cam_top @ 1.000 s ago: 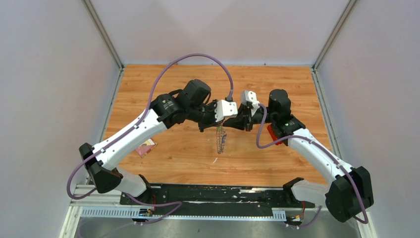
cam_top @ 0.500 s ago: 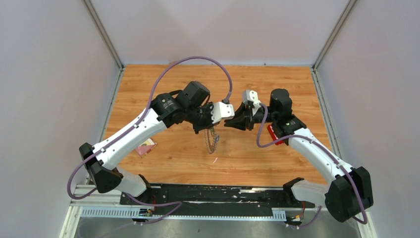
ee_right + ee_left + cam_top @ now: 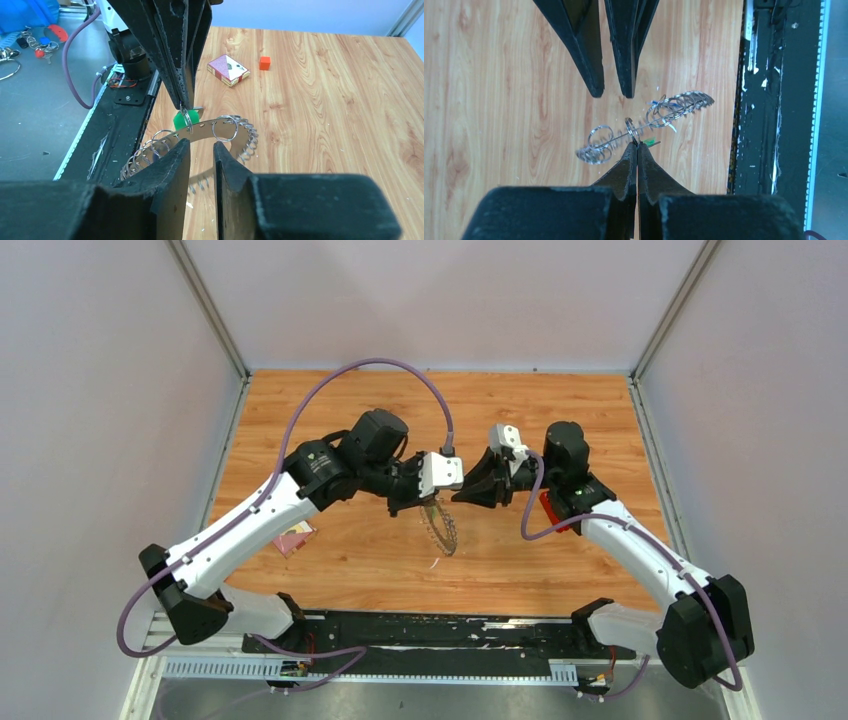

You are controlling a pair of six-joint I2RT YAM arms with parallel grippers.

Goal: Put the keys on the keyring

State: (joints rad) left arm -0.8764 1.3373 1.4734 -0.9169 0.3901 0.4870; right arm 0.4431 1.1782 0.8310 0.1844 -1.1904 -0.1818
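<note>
The keyring [image 3: 441, 528], a wide silver band edged with many small wire rings, hangs in the air over the table. My left gripper [image 3: 637, 145] is shut on one small ring of the keyring [image 3: 659, 112]. A green key [image 3: 649, 142] sits right beside those fingertips, and its green head [image 3: 186, 120] also shows in the right wrist view behind the keyring [image 3: 235, 131]. My right gripper [image 3: 201, 145] faces the band from the other side, open, with nothing between its fingers. In the top view the left gripper [image 3: 422, 503] and right gripper [image 3: 463, 496] are a short way apart. A blue key shows among the rings in the left wrist view.
A red box with white squares [image 3: 228, 69] and a small orange cube [image 3: 265, 62] lie on the wooden table [image 3: 600, 410]. A pink card [image 3: 295, 537] lies under the left arm. A red object [image 3: 548, 508] shows beside the right arm. The black base rail [image 3: 430, 630] runs along the near edge.
The right gripper has opened. The left gripper has shifted slightly with the keyring, which has swung and now shows more of its face.
</note>
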